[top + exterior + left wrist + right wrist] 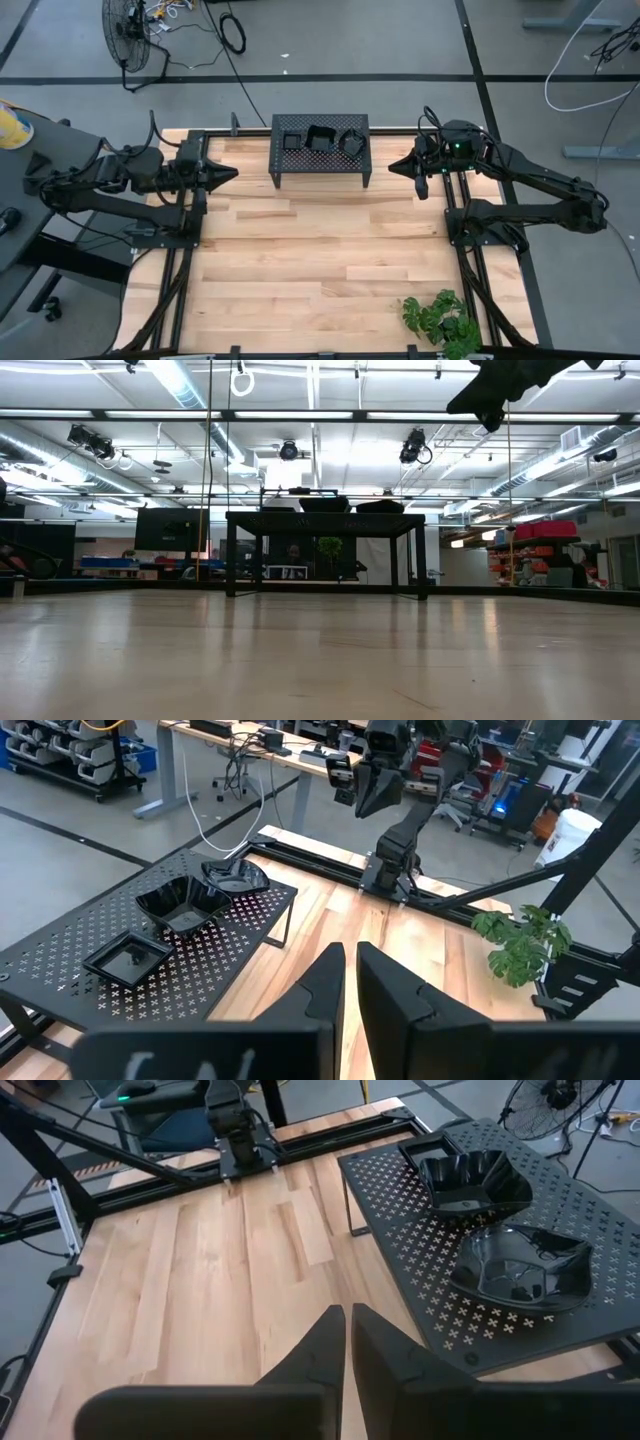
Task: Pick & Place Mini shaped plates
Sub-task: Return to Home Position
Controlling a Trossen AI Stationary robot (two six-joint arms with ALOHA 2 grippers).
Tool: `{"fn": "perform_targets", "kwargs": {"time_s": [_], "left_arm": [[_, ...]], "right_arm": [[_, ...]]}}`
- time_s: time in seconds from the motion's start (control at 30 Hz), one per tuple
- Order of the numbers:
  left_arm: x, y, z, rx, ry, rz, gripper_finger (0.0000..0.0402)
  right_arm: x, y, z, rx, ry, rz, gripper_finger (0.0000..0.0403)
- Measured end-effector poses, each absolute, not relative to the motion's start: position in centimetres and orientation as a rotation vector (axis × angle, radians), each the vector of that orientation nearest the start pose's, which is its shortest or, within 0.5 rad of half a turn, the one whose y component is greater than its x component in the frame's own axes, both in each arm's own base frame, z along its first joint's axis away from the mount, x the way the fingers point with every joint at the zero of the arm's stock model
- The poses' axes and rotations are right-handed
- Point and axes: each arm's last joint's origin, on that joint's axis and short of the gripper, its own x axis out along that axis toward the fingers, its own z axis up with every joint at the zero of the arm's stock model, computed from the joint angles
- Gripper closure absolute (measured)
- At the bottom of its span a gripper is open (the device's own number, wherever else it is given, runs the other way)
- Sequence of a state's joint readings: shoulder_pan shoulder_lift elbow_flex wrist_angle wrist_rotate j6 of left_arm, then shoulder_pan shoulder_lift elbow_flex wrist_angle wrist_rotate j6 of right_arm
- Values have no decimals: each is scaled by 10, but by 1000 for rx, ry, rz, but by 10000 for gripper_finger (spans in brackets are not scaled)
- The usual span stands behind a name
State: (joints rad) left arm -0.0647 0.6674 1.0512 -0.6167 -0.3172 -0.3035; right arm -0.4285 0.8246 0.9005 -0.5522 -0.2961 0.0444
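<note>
Three mini shaped plates, glossy black, rest on top of a black perforated stand at the table's far edge: a square one, a wavy-edged one and a rounded one. The left wrist view shows the same square plate, wavy-edged plate and rounded plate. My left gripper hovers shut, left of the stand and above the table. My right gripper hovers shut to the stand's right, nearest the rounded plate. Neither holds anything.
A small green plant stands at the table's near right corner. Black frame rails run along the left and right sides. Bare wooden tabletop lies between the arms and in front of the stand.
</note>
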Motion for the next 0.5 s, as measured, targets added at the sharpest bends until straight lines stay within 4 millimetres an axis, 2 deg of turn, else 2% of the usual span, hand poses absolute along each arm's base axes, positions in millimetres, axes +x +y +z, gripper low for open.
{"fn": "perform_targets", "kwargs": {"time_s": [0.5], "left_arm": [[110, 2, 392, -256, 189, 284, 365]], "right_arm": [[156, -62, 335, 199, 408, -139, 376]]}}
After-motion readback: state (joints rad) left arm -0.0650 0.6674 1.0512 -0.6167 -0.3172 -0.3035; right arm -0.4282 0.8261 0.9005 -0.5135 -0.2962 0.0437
